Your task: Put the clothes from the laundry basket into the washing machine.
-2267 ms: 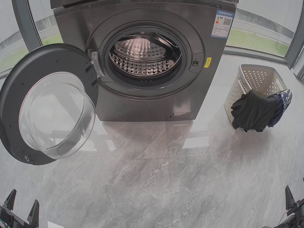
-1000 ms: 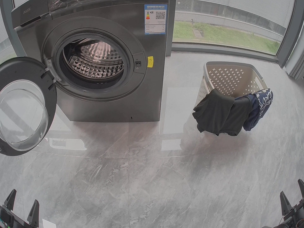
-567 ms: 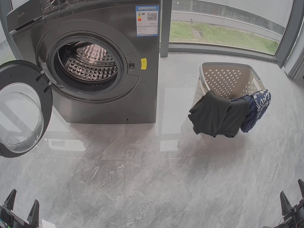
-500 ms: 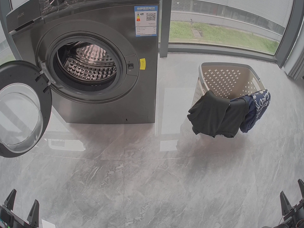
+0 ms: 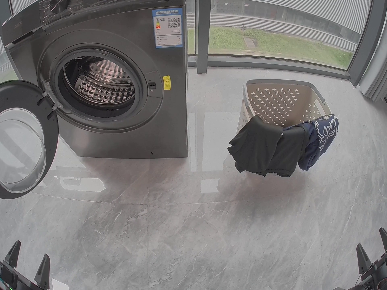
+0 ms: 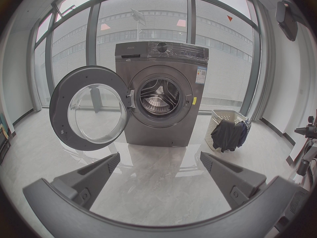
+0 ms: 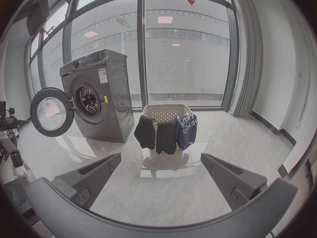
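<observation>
1. The washing machine [image 5: 169, 113] stands well ahead of the left gripper [image 6: 159, 156], whose fingers are spread wide and hold nothing.
2. Its round door [image 5: 12, 97] hangs swung open, ahead of those fingers and off to their left.
3. The laundry basket [image 5: 282, 97] sits well beyond the right gripper [image 7: 159, 156], whose fingers are likewise apart and empty.
4. The clothes [image 5: 262, 150] drape over the basket's near rim, with a navy garment [image 5: 320, 135] at the right end.

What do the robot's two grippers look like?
The left gripper and the right gripper look alike: both are dark grey. Each has two wedge-shaped fingers that taper to a point, with a small round screw hole near the base.
</observation>
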